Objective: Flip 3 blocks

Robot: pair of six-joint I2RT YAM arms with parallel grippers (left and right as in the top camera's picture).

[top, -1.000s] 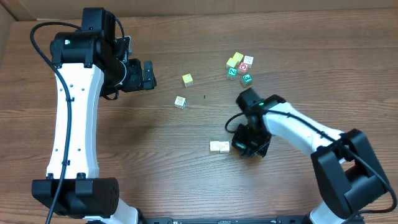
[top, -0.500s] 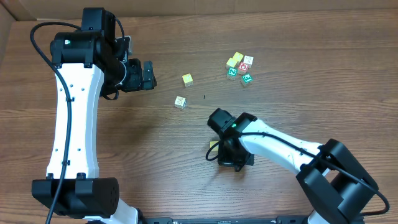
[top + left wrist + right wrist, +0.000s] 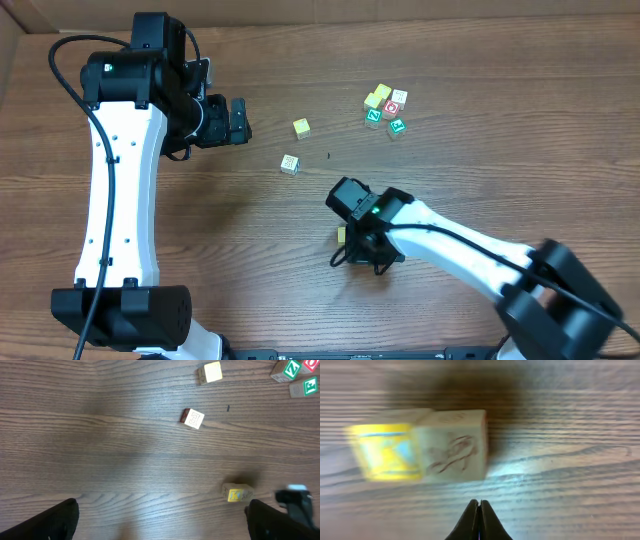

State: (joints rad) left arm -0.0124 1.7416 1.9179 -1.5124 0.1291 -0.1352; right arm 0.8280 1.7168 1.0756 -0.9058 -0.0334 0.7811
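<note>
A whitish block with a grey pattern [image 3: 290, 164] [image 3: 193, 418] lies mid-table. A yellow-and-cream block [image 3: 301, 127] [image 3: 210, 372] lies just behind it. In the right wrist view, a cream block with faint print [image 3: 455, 445] sits against a yellow block with blue print [image 3: 387, 450]. My right gripper [image 3: 479, 504] [image 3: 350, 245] is shut and empty, with its tips just short of the cream block. From overhead, that arm hides all but a sliver of the pair [image 3: 341, 234]. My left gripper [image 3: 165, 525] [image 3: 238, 120] hangs open, high at the back left.
A cluster of cubes with green and red faces [image 3: 386, 108] [image 3: 292, 372] lies at the back right. The left arm's tall white column [image 3: 120, 200] stands on the left side. Bare wood lies around the blocks.
My right arm has shifted a little to the left and now covers the pair of blocks it stood beside. It stayed shut. The left arm has not moved.
</note>
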